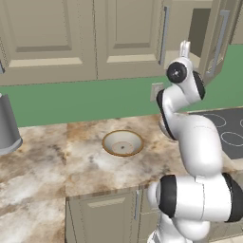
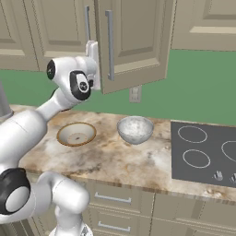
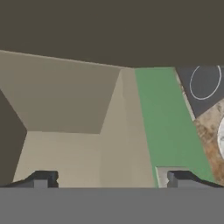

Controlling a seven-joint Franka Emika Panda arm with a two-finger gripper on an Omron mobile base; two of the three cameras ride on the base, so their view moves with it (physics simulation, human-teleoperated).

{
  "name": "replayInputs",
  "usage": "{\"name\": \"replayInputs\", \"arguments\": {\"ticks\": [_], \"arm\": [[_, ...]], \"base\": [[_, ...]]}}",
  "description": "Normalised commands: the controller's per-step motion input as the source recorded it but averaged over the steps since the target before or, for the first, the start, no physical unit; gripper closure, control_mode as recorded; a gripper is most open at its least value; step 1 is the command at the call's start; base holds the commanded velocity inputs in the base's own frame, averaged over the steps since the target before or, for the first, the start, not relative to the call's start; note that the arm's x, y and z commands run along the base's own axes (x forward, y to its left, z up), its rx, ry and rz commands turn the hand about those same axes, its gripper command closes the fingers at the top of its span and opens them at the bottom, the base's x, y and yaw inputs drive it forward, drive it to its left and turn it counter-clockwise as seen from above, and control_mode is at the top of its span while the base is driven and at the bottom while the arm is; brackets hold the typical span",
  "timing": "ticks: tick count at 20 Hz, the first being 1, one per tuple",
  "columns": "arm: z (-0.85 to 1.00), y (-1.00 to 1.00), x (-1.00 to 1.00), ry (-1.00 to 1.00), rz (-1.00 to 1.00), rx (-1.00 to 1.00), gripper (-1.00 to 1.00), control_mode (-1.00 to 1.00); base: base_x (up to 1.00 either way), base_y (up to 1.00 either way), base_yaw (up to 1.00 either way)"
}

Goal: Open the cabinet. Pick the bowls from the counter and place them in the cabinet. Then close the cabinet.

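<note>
Reaching upward, the white arm (image 2: 32,124) carries the jaws (image 3: 109,179) to the level of the cabinet (image 2: 133,37), whose right-hand door stands swung out toward the room with its long silver bar handle (image 2: 109,45) just beside the raised hand. In the hand view the two dark fingertips (image 3: 41,179) stand spread as wide as they go, with nothing between them; ahead of them lie the beige inner walls of the cabinet and, to one side, the green wall (image 3: 168,127). The second bar handle (image 2: 86,23) shows just behind the hand in the right base view. Both bowls rest well below the jaws on the marbled tabletop (image 2: 115,161): the cream bowl (image 1: 123,143) with the orange-brown rim sits upright and apart from the arm, and the mottled grey-white bowl (image 2: 135,129) stands beside it, nearer the dark stovetop (image 2: 205,154). In the left base view the arm hides most of the grey-white bowl. A tall grey cylinder (image 1: 7,126) stands far off to the side of the jaws, at the edge of that view. A wall socket (image 2: 135,94) sits on the green wall below the open door, above the bowls.
</note>
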Motion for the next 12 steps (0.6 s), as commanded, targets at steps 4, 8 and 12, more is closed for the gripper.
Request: {"name": "replayInputs", "arguments": {"ticks": [4, 8, 12], "arm": [[-0.19, 0.00, 0.08, -0.18, -0.06, 0.08, -1.00, -1.00], [-0.05, -0.05, 0.00, -0.14, -0.13, 0.04, -1.00, -1.00], [-0.07, 0.00, 0.00, -0.15, -0.24, 0.01, -1.00, -1.00]], "base": [[0.00, 0.00, 0.00], [0.00, 0.00, 0.00], [0.00, 0.00, 0.00]]}}
